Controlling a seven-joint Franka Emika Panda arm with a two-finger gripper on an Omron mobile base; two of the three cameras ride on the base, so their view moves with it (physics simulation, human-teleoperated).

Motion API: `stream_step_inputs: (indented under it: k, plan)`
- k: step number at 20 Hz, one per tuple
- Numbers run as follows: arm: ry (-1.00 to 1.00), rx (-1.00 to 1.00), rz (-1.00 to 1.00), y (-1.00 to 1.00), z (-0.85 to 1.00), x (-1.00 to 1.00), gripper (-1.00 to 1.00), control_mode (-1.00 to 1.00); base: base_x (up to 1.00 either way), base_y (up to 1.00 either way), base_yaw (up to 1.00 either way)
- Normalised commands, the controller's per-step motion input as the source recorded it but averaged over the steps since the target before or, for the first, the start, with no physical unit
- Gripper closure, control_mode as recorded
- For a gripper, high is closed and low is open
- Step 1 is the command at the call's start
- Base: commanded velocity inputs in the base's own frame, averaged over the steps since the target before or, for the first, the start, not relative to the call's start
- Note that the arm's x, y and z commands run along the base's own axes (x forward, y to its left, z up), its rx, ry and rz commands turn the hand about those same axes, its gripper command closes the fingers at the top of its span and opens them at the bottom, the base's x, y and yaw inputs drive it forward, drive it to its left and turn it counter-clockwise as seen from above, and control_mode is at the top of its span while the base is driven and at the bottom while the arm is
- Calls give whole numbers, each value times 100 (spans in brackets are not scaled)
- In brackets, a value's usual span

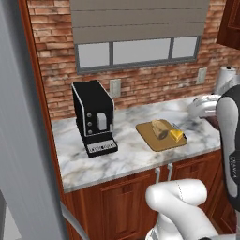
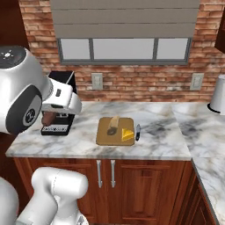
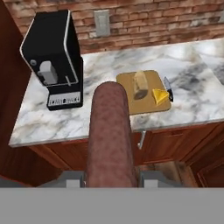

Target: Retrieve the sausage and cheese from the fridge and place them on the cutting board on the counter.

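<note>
Gripper (image 3: pixel 111 177) clamps the sausage (image 3: pixel 110 131) lengthwise, carrying it toward the cutting board (image 3: pixel 148 106) ahead, cheese (image 3: pixel 160 96) already there.

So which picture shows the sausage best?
The hand view: the sausage is big and close there, a reddish-brown stick rising between the fingers of the gripper that grips it, pointing toward the cutting board. In the right base view just its dark end peeks out under the white hand. I can't make it out in the left base view.
</note>
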Motion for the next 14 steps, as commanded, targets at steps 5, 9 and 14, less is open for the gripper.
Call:
stream_step_inputs:
  k: [5,9,14]
  plan:
    - [19,-1,2,0,-63,63,100,-100,0,0,0]
    - [6,-14,5,1,-72,88,100,-100,0,0,0]
    - [1,-19,2,0,-36,96,100,-100,0,0,0]
